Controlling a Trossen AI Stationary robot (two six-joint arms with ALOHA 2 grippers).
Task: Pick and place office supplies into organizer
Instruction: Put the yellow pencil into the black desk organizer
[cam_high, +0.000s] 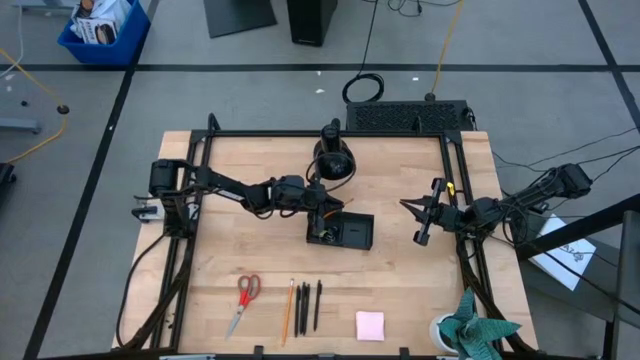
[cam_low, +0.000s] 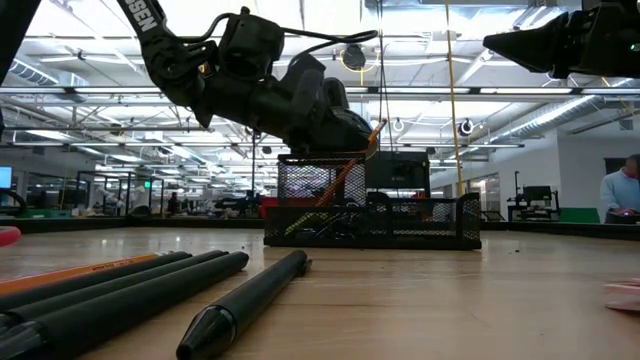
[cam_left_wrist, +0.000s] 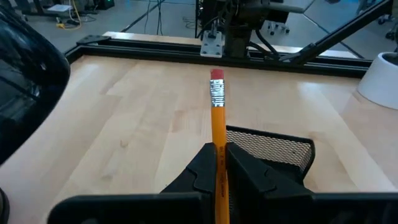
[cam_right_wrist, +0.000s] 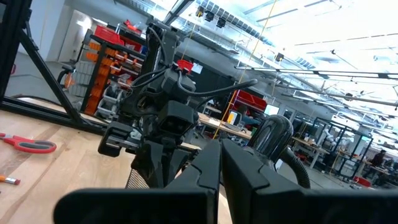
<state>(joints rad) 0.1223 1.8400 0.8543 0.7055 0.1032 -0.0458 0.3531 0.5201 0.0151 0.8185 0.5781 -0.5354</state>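
Left wrist view: left end effector (cam_left_wrist: 219, 163) clamps an orange pencil (cam_left_wrist: 217, 115), eraser outward, over the organizer (cam_left_wrist: 273, 148).

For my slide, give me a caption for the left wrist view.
Left hand grips an orange pencil, eraser end forward, above the black mesh organizer.

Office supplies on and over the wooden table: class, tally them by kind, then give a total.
Red-handled scissors: 1
Orange wooden pencils: 2, one on the table, one in the left end effector
Black pens: 3
Pink square sticky-note pad: 1
Total: 7
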